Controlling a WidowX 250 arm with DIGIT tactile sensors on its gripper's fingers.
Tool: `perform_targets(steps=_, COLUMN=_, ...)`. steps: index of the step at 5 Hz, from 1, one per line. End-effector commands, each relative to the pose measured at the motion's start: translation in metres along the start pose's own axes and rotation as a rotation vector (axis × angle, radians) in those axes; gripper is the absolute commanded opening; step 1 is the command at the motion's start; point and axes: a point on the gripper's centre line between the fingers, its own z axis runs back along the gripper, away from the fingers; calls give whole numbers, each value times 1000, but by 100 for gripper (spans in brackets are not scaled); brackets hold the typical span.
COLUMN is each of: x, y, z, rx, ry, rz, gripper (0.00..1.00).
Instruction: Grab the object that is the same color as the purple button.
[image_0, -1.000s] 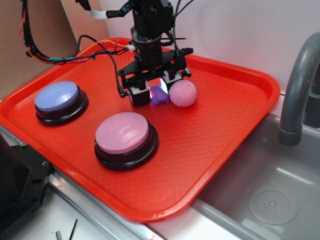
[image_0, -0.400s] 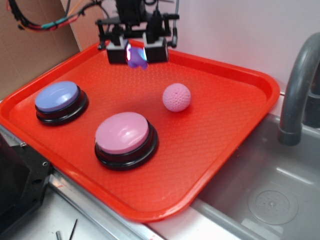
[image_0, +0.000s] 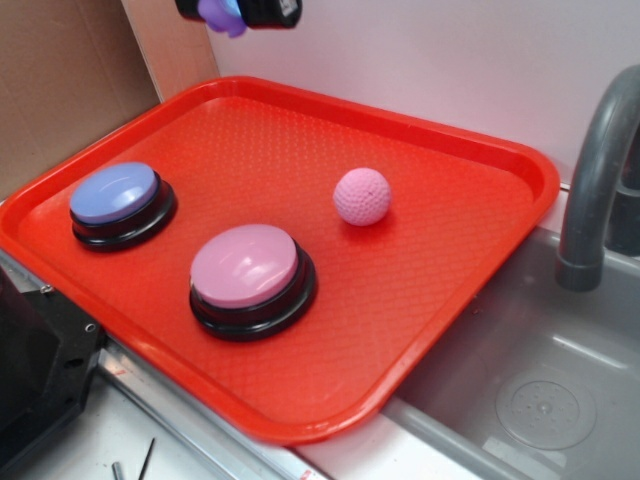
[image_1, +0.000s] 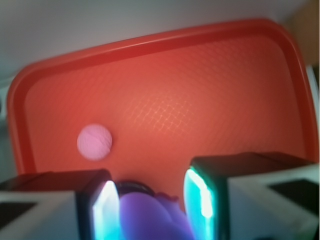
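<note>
Hanging at the very top edge of the exterior view, the purple toy (image_0: 222, 13) is now riding high above the red tray (image_0: 470, 170), pinched in the gripper (image_0: 238, 12). A second ago it was sitting on the tray floor, touching the pink ball (image_0: 362, 196), with the jaws coming down around it; a moment later it was already clear of the surface, and it has kept climbing since. The jaws are clenching on the toy: in the wrist view the purple toy (image_1: 152, 220) is sitting between the two lit fingers (image_1: 197, 200), with the tray far below it. Judging by this, the grab itself is looking done, since the toy is matching the lavender top of the purple button (image_0: 113, 193) and is off the tray.

The pink ball (image_1: 94, 142) is resting alone now, slightly shifted from where it sat, while the pink button (image_0: 245, 265) and the purple button are lying untouched. Most of the gripper is being cut off by the frame's top in the exterior view, and the arm is out of sight. The wrist view is blurring, and only the toy's upper part is showing, so how firmly it is being held is hard to judge.
</note>
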Motion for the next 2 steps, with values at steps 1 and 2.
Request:
perform_targets(steps=1, x=-4, y=13, z=54, rx=-31, ry=-91, rz=-91, gripper=0)
perform_targets(steps=2, x=-5, y=14, z=50, rx=-18, ry=-99, rz=-31, gripper=0)
